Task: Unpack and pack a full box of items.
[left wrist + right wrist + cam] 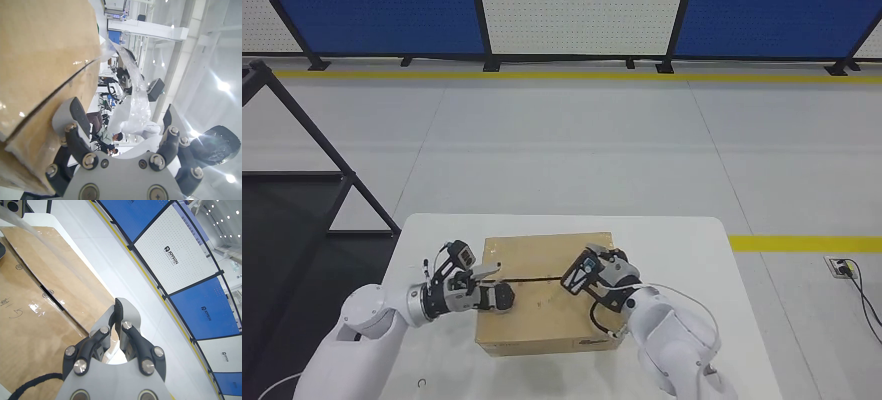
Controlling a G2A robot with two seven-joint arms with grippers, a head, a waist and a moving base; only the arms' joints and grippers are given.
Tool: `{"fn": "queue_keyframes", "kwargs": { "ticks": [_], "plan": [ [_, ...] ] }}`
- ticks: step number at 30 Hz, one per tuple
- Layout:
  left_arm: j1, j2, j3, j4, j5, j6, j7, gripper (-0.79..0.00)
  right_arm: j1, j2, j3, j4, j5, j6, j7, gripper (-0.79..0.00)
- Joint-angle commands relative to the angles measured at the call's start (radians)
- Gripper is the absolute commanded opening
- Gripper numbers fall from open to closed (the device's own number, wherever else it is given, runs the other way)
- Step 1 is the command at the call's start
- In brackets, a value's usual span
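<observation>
While the cardboard box (542, 315) looks stiff, its half-peeled tape (137, 89) seems limp and sticky; take its free end. The left gripper (122, 106) gapes wide; the right gripper (117, 306) is pinched closed.

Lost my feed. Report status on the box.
Left gripper open beside the box. Right gripper shut above its seam. Flaps closed; clear tape strip lifted at one end.

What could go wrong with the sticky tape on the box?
1. The clear tape strip stands loose off the box, inside the open left tool. It might stick to that tool or flop back onto the box.
2. The shut right tool sits close to the box top, so it could bump the cardboard.
</observation>
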State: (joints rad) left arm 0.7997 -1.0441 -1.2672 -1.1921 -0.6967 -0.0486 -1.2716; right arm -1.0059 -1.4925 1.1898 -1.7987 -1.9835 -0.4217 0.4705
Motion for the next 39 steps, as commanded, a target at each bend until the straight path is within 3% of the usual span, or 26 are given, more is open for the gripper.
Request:
{"fn": "queue_keyframes", "kwargs": {
  "ticks": [1,4,6,10,12,13,19,21,24,27,39],
  "plan": [
    [0.009,0.001,-0.008,-0.008,-0.022,0.007,-0.001,0.0,-0.002,0.001,0.0,-0.002,0.0,0.006,-0.003,-0.785],
    [0.021,0.003,-0.018,-0.025,-0.043,0.015,-0.015,0.0,-0.006,0.002,0.0,-0.003,0.002,0.013,-0.006,-0.785],
    [0.027,0.004,-0.024,-0.034,-0.044,0.019,-0.006,-0.117,-0.006,0.002,0.0,-0.002,0.003,0.013,-0.007,-0.785],
    [0.037,0.002,-0.031,-0.044,-0.075,0.038,0.043,-0.259,-0.01,0.004,-0.001,-0.003,0.002,0.014,-0.014,-0.785],
    [0.037,0.001,-0.032,-0.045,-0.085,0.044,0.068,-0.24,-0.012,0.005,-0.002,-0.005,0.0,0.014,-0.016,-0.785],
    [0.038,0.0,-0.032,-0.046,-0.093,0.044,0.079,-0.185,-0.014,0.006,-0.003,-0.006,-0.001,0.014,-0.017,-0.785],
    [0.04,-0.002,-0.035,-0.045,-0.105,0.052,0.097,-0.182,-0.023,0.009,-0.002,-0.014,-0.006,0.014,-0.022,-0.785],
    [0.041,-0.002,-0.036,-0.046,-0.106,0.053,0.096,-0.225,-0.024,0.011,0.0,-0.016,-0.008,0.015,-0.022,-0.785],
    [0.045,-0.002,-0.036,-0.05,-0.105,0.055,0.091,-0.394,-0.025,0.012,-0.001,-0.016,-0.009,0.016,-0.023,-0.785],
    [0.049,-0.001,-0.038,-0.053,-0.112,0.058,0.082,-0.453,-0.026,0.012,-0.004,-0.018,-0.009,0.021,-0.02,-0.785],
    [0.057,0.0,-0.049,-0.052,-0.124,0.061,0.06,-0.474,-0.026,0.014,-0.015,-0.024,-0.016,0.044,0.0,-0.785]
  ]
}}
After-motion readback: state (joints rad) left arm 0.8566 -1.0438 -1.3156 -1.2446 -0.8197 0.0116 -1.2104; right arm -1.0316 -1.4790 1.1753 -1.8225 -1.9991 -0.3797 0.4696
